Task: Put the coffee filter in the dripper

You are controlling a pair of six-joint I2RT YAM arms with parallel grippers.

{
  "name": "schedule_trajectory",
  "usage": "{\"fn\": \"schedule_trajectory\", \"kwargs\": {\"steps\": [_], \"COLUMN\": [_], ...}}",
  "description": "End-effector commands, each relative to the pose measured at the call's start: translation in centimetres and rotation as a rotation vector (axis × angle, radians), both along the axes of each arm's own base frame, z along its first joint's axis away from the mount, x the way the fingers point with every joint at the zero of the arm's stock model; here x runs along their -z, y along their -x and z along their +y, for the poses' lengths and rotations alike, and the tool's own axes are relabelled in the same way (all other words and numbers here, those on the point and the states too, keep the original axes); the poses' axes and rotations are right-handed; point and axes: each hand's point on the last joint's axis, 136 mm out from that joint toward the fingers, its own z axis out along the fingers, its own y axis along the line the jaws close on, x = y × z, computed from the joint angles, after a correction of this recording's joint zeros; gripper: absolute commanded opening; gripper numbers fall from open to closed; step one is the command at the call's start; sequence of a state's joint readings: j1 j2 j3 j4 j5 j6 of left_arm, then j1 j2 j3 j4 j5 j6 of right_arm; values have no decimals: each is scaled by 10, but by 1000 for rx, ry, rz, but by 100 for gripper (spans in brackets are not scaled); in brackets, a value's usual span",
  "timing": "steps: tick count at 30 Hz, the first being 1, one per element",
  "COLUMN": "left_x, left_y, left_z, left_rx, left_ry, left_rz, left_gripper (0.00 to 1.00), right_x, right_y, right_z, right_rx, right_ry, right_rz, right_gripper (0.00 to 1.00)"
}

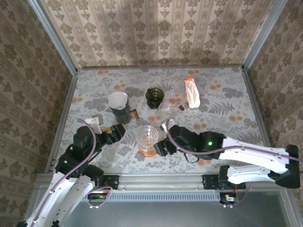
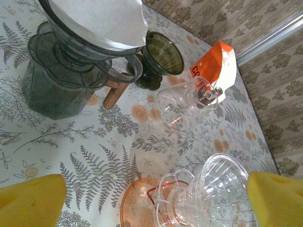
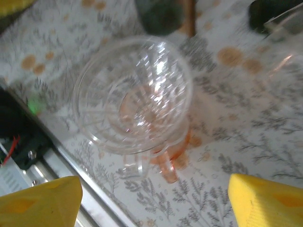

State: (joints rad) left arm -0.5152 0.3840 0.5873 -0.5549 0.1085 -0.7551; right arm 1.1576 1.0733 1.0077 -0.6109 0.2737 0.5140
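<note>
This is a robot test cell dressed up to look like a home kitchen. Beige damask wallpaper (image 1: 156, 33) covers three panel walls held in bare aluminium corner posts (image 1: 53, 35). A fern-and-flower printed tablecloth (image 1: 227, 99) covers the table. Two white robot arms (image 1: 255, 155) are bolted to a slotted aluminium rail (image 1: 161, 182) at the near edge. A clear ribbed glass coffee dripper (image 1: 147, 135) stands among other brewing ware.

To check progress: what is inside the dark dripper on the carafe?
A white paper filter sits inside the dark dripper, its edge standing above the rim. The paper covers the dripper's inner wall and bottom, so nothing beneath it can be seen.
</note>
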Motion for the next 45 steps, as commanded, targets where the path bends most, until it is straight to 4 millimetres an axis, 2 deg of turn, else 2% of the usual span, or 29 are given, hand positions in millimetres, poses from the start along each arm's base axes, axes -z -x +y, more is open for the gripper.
{"fn": "schedule_trajectory", "kwargs": {"steps": [1, 3, 9, 13, 15, 18, 21, 25, 30, 38, 45], "left_x": [4, 3, 5, 8, 10, 14, 15, 17, 18, 24, 26], "left_y": [0, -1, -1, -1, -1, -3, -4, -7, -12, -18, -20], "left_z": [0, -1, -4, -5, -6, -7, -8, -8, -8, -12, -11], "left_rx": [9, 9, 17, 21, 22, 25, 31, 28, 26, 28, 21], "left_ry": [-9, 1, 14, 18, 16, 10, -1, -20, -37, -34, -34], "left_rz": [-5, -7, 2, 9, 16, 27, 34, 42, 47, 67, 72], "left_gripper": [100, 100, 100, 100, 100, 100, 100, 100, 100, 100, 100], "right_x": [-7, -8, 10, 19, 31, 40, 51, 65, 71, 90, 97], "right_y": [-33, -62, -142, -193, -218, -247, -271, -292, -310, -319, -322], "right_z": [-44, -67, -113, -139, -150, -164, -170, -175, -175, -175, -181], "right_rx": [186, 284, 468, 539, 558, 568, 554, 532, 503, 487, 497], "right_ry": [-4, -6, 116, 206, 256, 346, 394, 454, 505, 543, 549], "right_rz": [-27, -33, -21, -19, 8, 12, 33, 55, 50, 81, 92], "right_gripper": [76, 69, 47, 41, 37, 33, 30, 27, 26, 27, 27]}}
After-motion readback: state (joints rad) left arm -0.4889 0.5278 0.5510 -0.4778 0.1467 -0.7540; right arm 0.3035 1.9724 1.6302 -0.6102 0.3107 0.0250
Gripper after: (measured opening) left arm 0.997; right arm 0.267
